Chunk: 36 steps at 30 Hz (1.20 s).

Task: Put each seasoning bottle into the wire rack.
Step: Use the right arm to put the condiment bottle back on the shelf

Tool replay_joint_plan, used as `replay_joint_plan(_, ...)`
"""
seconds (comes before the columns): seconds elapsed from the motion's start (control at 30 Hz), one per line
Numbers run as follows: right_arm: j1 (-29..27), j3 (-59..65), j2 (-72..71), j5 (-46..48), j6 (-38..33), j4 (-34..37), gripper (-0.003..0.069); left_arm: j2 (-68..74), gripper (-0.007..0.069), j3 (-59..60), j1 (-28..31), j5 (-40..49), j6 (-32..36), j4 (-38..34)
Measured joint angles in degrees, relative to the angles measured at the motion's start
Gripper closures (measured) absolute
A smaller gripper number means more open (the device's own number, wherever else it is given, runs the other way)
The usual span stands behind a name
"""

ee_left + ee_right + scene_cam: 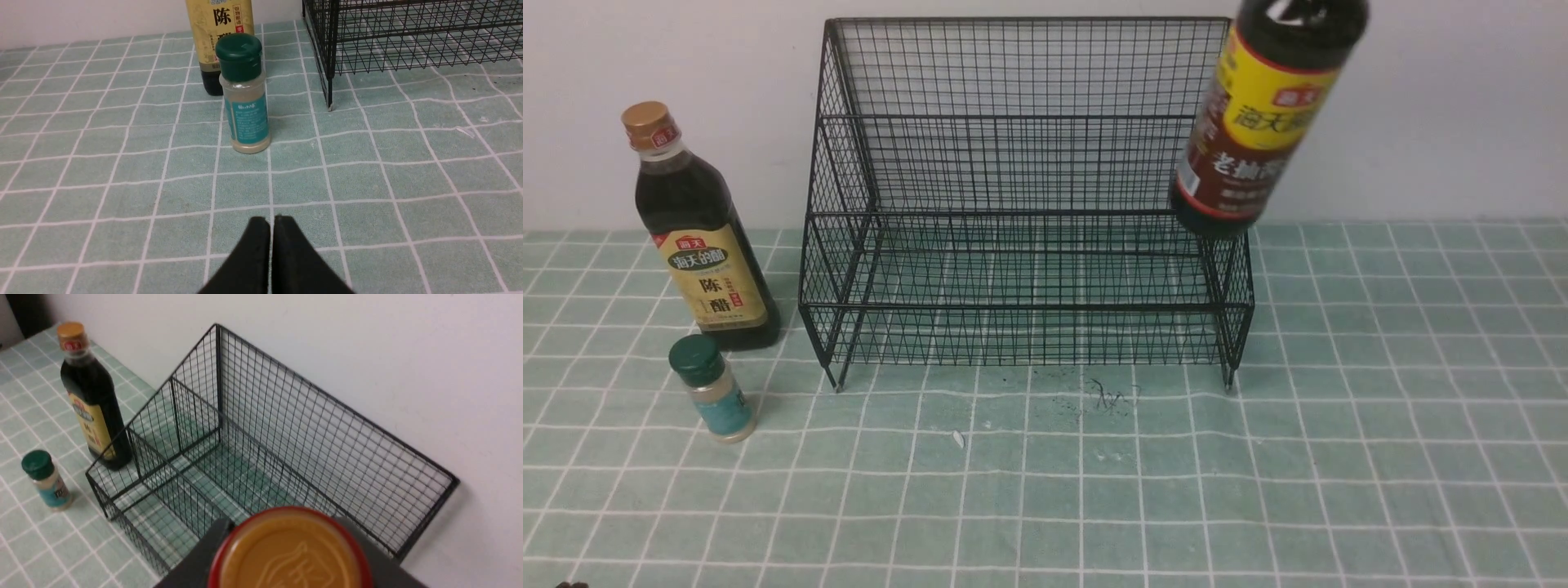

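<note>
Hanging bottle [1262, 122] — two bottles [707, 245] [712, 390] — one rack [1025, 214]

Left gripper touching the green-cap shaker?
Apart. Left wrist view shows bare tablecloth between the left gripper and the green-cap shaker.

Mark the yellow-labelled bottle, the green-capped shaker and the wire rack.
yellow-labelled bottle [1270, 110]: front view, yellow band of its label.
green-capped shaker [247, 116]: left wrist view, teal label.
wire rack [1029, 69]: front view, back mesh wall.
</note>
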Motion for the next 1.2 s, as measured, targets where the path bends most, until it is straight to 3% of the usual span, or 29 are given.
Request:
replay_joint_plan(0.47, 0.14, -6.42, 17.47, -10.19, 0.00, -0.48, 0.0387, 0.00, 0.0631, 0.00, 0.00, 0.00, 0.00, 0.00)
replay_joint_plan(1.03, 0.14, -6.73, 27.16, -9.86, 0.00, -1.33, 0.0387, 0.00, 0.0631, 0.00, 0.00, 0.00, 0.00, 0.00)
replay_joint_plan(1.17, 0.14, -7.04, 27.09, -10.26, -0.04, -1.12, 0.0329, 0.00, 0.0631, 0.00, 0.00, 0.00, 0.00, 0.00)
replay_joint_plan(1.2, 0.14, -7.40, 26.68, -10.81, -0.04, -1.07, 0.0271, 0.00, 0.0631, 0.00, 0.00, 0.00, 0.00, 0.00)
